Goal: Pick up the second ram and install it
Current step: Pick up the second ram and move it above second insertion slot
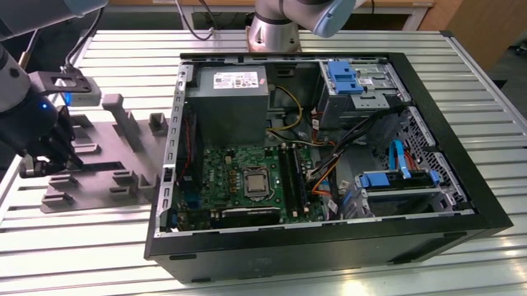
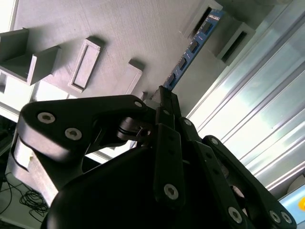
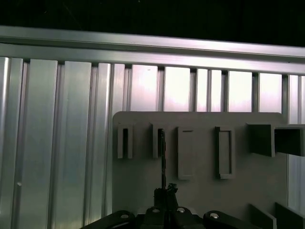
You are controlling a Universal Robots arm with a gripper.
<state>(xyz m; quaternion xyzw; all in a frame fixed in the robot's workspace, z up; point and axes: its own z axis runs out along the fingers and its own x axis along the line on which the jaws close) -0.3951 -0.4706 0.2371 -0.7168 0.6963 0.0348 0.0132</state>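
On the slatted metal tabletop [image 1: 82, 246], an open computer case [image 1: 461, 209] sits just beside the grey tray [image 1: 95, 139], on the exterior view's right of it. End effector [image 1: 37, 161] is low over the tray, at the tray side away from the case. Its fingers [image 2: 167, 138] are pinched nearly together, clamped on one end of the second ram [image 2: 190, 47]. Ram runs straight out from the fingertips, thin blue edge with black chips, far end at the tray's slotted raised blocks [image 2: 240, 38]. Cannot tell if it is lifted clear of the tray.
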